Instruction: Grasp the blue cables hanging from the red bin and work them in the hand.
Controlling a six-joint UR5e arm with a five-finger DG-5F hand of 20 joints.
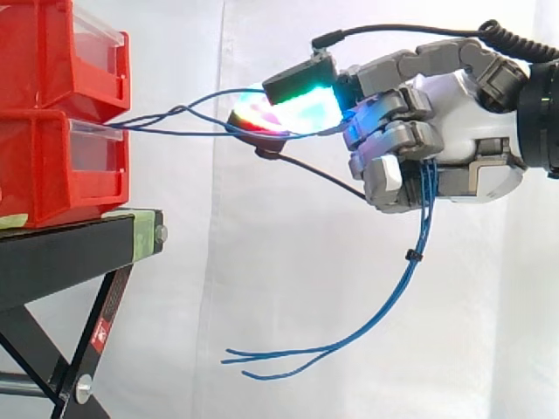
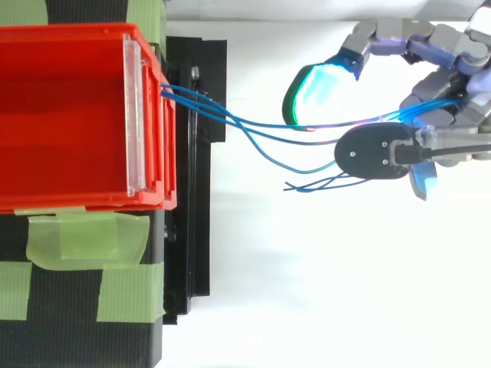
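Gripping the blue cables [image 1: 192,112] at the upper right of the side view, the hand [image 1: 454,131] had its fingers curled round them.

The strands left the front of the stacked red bins [image 1: 52,113] at the left edge and ran almost level across the middle of the frame to the glowing fingertips [image 1: 306,109]. Below the palm the loose ends hung down and curved away to the lower centre, with a small black tie [image 1: 409,255] on them. The bins sat on a black stand [image 1: 70,253] at the lower left. In the top view the cables [image 2: 253,126] crossed from the bin's clear front at the upper left to the hand [image 2: 453,84] at the upper right; green tape [image 2: 77,238] lay below the bin.
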